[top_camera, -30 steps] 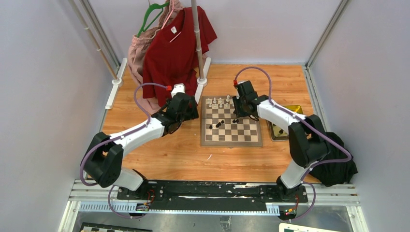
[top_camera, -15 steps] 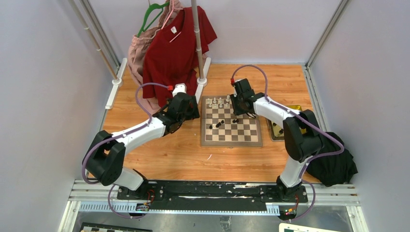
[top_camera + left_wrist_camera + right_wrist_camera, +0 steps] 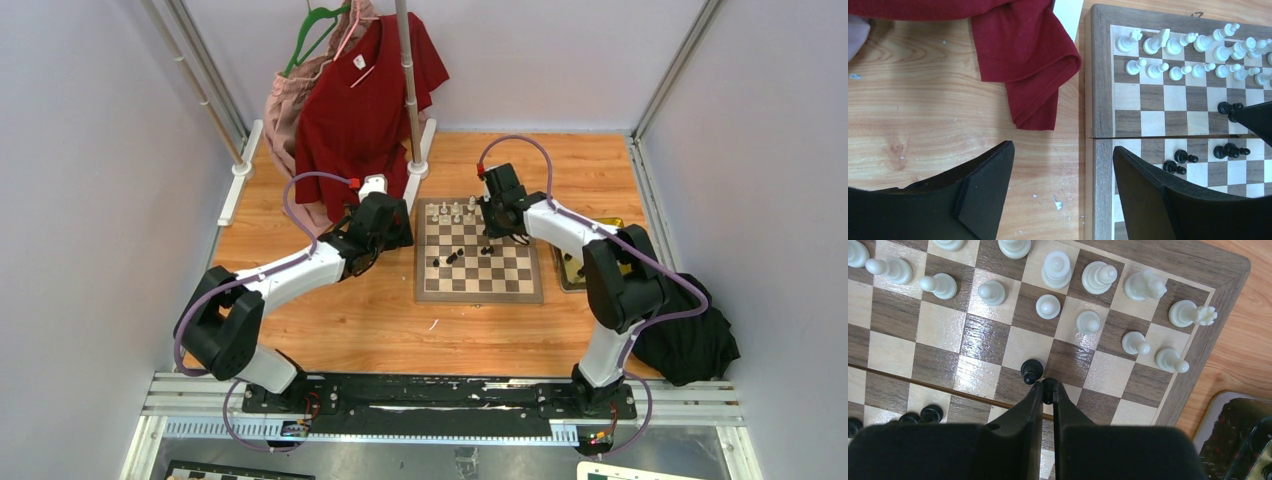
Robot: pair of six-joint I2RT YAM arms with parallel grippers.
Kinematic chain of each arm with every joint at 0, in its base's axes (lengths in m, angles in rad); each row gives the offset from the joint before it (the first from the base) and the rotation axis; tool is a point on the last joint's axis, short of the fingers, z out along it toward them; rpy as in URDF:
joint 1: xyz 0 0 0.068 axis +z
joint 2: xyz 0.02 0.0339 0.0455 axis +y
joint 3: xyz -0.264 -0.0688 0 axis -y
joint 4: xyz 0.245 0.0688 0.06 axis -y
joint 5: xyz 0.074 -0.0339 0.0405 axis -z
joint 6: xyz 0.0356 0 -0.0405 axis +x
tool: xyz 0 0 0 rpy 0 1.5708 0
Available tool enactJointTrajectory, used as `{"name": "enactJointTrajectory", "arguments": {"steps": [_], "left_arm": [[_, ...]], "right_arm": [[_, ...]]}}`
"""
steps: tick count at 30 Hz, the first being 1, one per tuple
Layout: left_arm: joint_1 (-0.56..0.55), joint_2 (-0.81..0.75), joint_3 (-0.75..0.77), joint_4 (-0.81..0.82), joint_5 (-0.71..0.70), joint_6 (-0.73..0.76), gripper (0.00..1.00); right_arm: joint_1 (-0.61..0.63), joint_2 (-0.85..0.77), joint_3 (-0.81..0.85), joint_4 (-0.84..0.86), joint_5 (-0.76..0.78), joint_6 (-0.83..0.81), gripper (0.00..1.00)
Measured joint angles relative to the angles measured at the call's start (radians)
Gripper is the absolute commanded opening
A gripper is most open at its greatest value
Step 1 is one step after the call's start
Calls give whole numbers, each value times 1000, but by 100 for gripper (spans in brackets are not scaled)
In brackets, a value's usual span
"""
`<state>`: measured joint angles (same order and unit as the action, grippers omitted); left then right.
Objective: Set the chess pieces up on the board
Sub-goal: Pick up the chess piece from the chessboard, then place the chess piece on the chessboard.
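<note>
Two rows of white pieces (image 3: 1048, 306) fill the far side of the board (image 3: 938, 327); a few black pieces (image 3: 1230, 150) are mid-board. The right hand (image 3: 1048, 386), pressed together, is just beside a black pawn (image 3: 1031, 371). The left hand (image 3: 1062, 152) is spread above the table (image 3: 923, 115).

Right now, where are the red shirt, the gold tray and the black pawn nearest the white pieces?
red shirt (image 3: 365, 100): top view, chest.
gold tray (image 3: 610, 227): top view, far corner.
black pawn (image 3: 1031, 371): right wrist view, its head.

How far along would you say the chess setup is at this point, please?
White pieces stand in two far rows on the board. Right gripper is shut beside a black pawn mid-board; left gripper is open, empty. A few black pieces sit mid-board; black's near rows look bare.
</note>
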<state>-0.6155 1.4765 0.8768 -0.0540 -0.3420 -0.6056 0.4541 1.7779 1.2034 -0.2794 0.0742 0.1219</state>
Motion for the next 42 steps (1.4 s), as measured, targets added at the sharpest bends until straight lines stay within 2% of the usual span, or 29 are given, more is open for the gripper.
{"name": "enactJointTrajectory", "arguments": {"steps": [8, 21, 30, 42], "left_arm": [[0, -1, 0, 0, 0, 0, 77], [-16, -23, 0, -8, -3, 11, 77], [-37, -28, -5, -9, -3, 27, 77], [-44, -35, -24, -10, -3, 30, 77]], "right_arm": [[0, -60, -37, -3, 2, 1, 2], [0, -422, -270, -24, 69, 72, 0], [0, -504, -454, -30, 93, 145, 0], [-8, -521, -501, -7, 111, 172, 0]]}}
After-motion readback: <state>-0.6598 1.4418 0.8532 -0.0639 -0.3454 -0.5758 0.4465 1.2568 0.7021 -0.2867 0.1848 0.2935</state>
